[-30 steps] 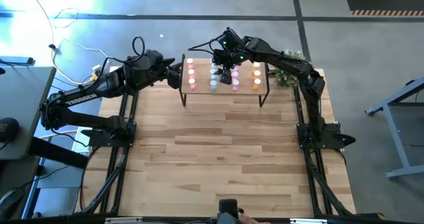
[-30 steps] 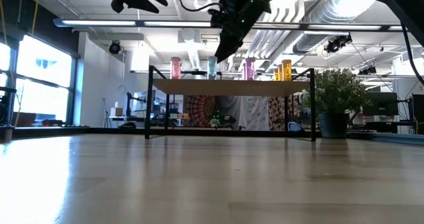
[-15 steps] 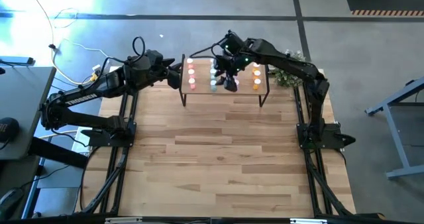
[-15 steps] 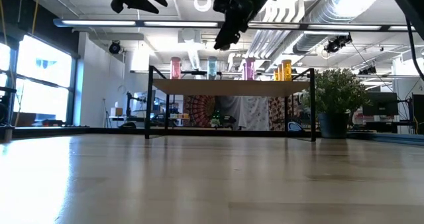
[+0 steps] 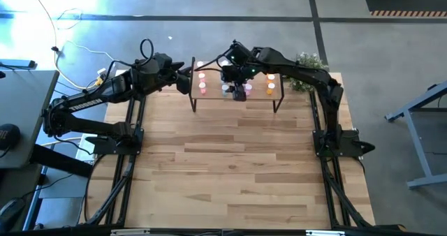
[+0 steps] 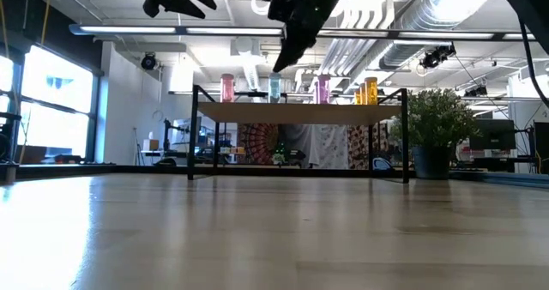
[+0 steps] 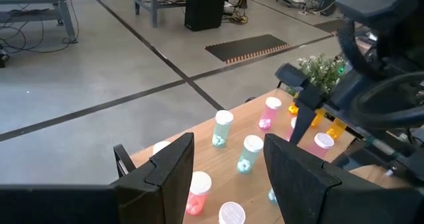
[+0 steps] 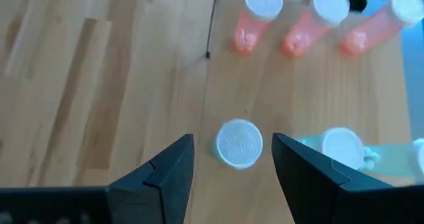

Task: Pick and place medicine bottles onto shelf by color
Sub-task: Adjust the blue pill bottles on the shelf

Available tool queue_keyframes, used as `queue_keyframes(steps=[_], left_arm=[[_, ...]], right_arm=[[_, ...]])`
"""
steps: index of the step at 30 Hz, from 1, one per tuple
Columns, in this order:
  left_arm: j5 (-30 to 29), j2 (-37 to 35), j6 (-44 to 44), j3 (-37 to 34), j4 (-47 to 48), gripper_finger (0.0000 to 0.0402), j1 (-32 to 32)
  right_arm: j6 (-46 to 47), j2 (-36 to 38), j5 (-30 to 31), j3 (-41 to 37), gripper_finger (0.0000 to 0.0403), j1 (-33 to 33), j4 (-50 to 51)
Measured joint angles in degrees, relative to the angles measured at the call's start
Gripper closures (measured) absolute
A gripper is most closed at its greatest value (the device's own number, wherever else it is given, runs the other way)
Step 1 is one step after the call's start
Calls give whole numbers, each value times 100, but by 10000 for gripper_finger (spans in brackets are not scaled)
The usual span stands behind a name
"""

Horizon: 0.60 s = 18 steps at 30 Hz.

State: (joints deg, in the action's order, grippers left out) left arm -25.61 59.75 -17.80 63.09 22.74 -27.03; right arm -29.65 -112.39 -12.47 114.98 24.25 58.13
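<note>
**Right gripper hangs open above the green bottles**

We see the right gripper point(image 8: 232, 177) with its two fingers point(image 8: 159, 177) apart and nothing between them. Straight under the gap stands one bottle point(image 8: 238, 143) with a white cap, upright on the shelf point(image 8: 132, 85). We judge that the fingers are spread this wide so they can pass on both sides of the cap without touching it.

From above, the right gripper point(image 5: 238, 91) is over the middle of the shelf point(image 5: 278, 95), above the green row and near the front edge. From table height its fingertips are right at the top of the green bottle's cap, with almost no gap.

The bottles point(image 6: 274, 87) stand upright on the shelf in short rows by color: red point(image 5: 202, 87) at the left, then green, pink and orange point(image 5: 270, 89) at the right. This order is what the task asks, and we see no bottle on the tabletop, so the sorting seems almost or fully done.

The left gripper point(image 7: 225, 177) waits beside the left end of the shelf, also with its fingers apart and empty, out of the way of the right arm.
</note>
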Motion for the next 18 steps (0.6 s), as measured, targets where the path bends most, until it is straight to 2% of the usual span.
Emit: queue_keyframes(steps=[14,18], left_arm=[[9,0,0,-2,17,229,0],[9,0,0,-2,17,229,0]], right_arm=[[-267,-187,312,2,208,-28,-148],[-258,-205,569,2,208,-31,-227]])
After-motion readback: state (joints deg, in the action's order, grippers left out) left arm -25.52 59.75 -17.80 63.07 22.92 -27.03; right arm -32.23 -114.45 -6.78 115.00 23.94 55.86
